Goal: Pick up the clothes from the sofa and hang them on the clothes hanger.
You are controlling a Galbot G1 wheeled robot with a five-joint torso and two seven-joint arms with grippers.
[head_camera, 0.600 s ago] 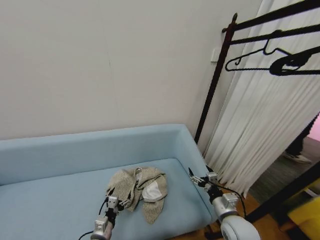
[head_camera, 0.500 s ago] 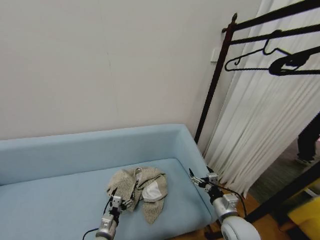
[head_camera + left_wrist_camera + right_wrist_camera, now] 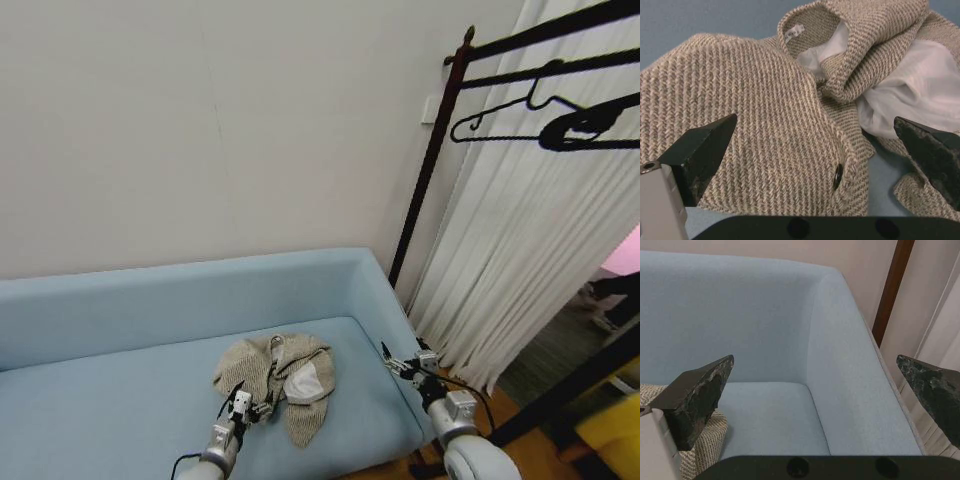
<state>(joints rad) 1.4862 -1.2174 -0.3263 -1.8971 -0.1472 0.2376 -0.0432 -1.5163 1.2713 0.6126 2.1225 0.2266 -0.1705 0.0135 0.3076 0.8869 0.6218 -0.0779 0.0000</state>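
Observation:
A crumpled beige tweed jacket (image 3: 280, 380) with white lining lies on the light blue sofa (image 3: 120, 320). My left gripper (image 3: 246, 404) sits open at the garment's near edge; the left wrist view shows the woven jacket (image 3: 765, 125) and a dark button (image 3: 838, 175) between its spread fingers (image 3: 700, 150). My right gripper (image 3: 405, 363) hangs open over the sofa's right arm, and its view shows the sofa corner (image 3: 805, 340) and a bit of jacket (image 3: 705, 445). A black hanger (image 3: 590, 125) hangs on the dark clothes rack (image 3: 440, 140) at upper right.
White curtains (image 3: 520, 250) hang behind the rack to the right of the sofa. A thin wire hanger (image 3: 500, 115) hangs beside the black one. A plain wall (image 3: 200, 120) stands behind the sofa. Wooden floor (image 3: 515, 405) shows at lower right.
My left gripper has moved forward and right, closer to the jacket's edge. The right gripper has barely shifted.

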